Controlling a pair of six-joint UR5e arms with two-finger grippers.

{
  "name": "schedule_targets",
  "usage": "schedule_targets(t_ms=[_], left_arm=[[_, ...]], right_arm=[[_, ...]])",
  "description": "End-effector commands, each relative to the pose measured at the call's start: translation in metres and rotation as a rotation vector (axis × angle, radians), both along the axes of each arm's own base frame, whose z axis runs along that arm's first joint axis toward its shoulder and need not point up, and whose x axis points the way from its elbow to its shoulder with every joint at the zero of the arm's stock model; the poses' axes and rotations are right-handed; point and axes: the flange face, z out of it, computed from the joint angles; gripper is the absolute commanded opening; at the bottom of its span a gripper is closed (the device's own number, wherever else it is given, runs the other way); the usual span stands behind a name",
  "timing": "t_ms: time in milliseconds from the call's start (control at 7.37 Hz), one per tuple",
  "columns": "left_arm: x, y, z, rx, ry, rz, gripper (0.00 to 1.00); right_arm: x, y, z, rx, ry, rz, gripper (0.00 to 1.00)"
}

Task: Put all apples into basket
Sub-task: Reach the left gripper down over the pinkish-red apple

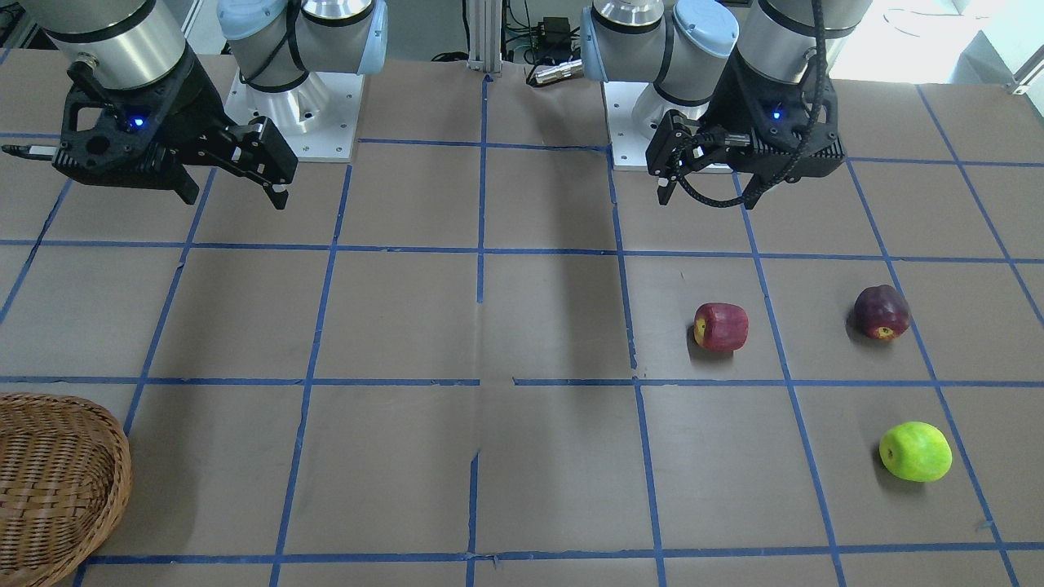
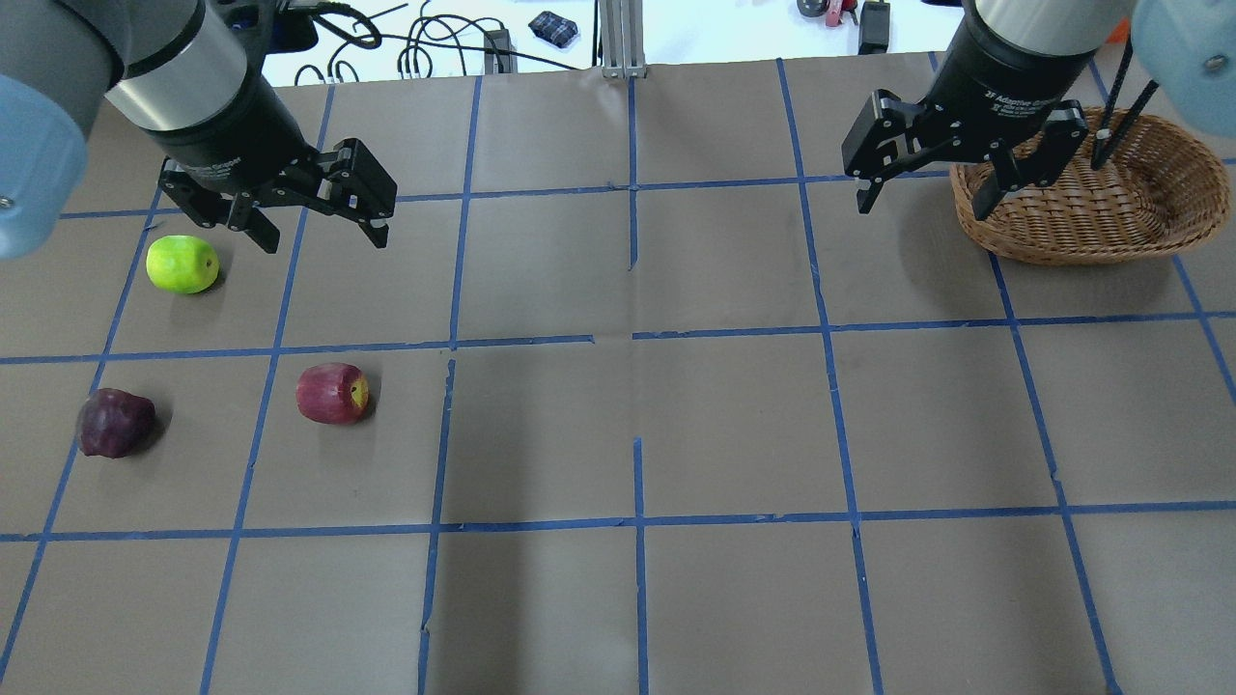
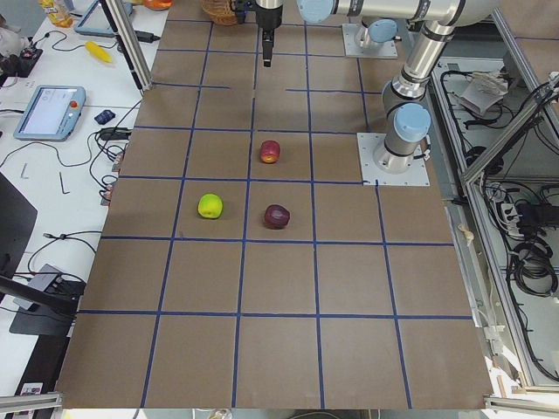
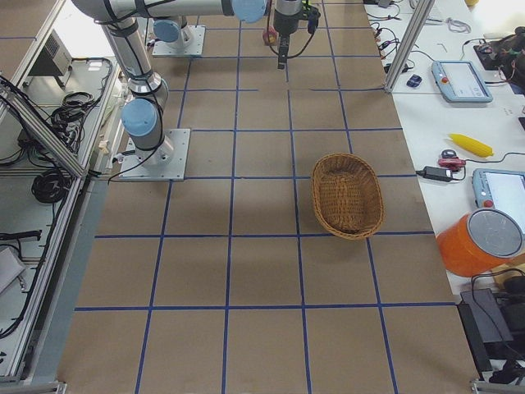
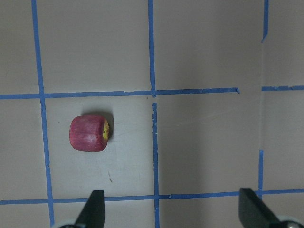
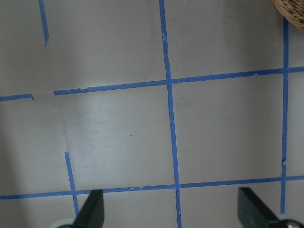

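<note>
Three apples lie on the table on my left side: a red one (image 2: 332, 393) (image 1: 721, 327), a dark maroon one (image 2: 115, 423) (image 1: 882, 312) and a lime green one (image 2: 182, 264) (image 1: 915, 451). My left gripper (image 2: 323, 241) (image 1: 705, 197) is open and empty, held above the table on the basket's side of the red apple. In the left wrist view the red apple (image 5: 89, 133) lies ahead of the open gripper (image 5: 173, 211), to its left. The wicker basket (image 2: 1091, 232) (image 1: 122, 465) stands on my right and is empty. My right gripper (image 2: 923, 207) (image 1: 235, 198) is open and empty, held high over bare table, well away from the basket.
The table is brown with a grid of blue tape lines (image 2: 634, 338). The two arm bases (image 1: 294, 122) stand at the robot's edge. Cables and small devices (image 2: 454, 43) lie beyond the far edge. The right wrist view shows only a corner of the basket (image 6: 289, 9).
</note>
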Motion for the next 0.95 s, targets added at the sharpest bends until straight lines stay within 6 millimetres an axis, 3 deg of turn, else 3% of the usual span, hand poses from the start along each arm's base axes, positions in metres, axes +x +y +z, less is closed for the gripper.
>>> schedule_targets(t_ms=[0,136,271,407,543,678,814], left_arm=[[0.001,-0.001,-0.001,0.000,0.002,0.001,1.00],[0.006,-0.003,-0.001,0.002,0.001,0.011,1.00],[0.011,-0.004,-0.002,0.004,0.003,0.009,1.00],[0.020,-0.007,-0.006,0.019,0.002,0.009,1.00],[0.045,-0.011,-0.018,0.049,0.004,0.030,1.00],[0.080,-0.011,-0.036,0.082,0.008,-0.013,1.00],[0.110,-0.005,-0.054,0.112,0.020,-0.031,1.00]], right_arm=[[-0.002,-0.004,-0.001,-0.012,0.015,-0.008,1.00],[-0.002,-0.010,-0.006,-0.015,0.015,-0.046,0.98],[-0.002,-0.010,-0.006,-0.014,0.014,-0.065,0.60],[-0.002,-0.010,-0.006,-0.009,0.014,-0.065,0.10],[-0.002,-0.009,-0.006,-0.009,0.018,-0.065,0.00],[-0.002,-0.010,-0.005,-0.017,0.018,-0.065,0.57],[-0.002,-0.011,-0.006,-0.015,0.019,-0.045,1.00]])
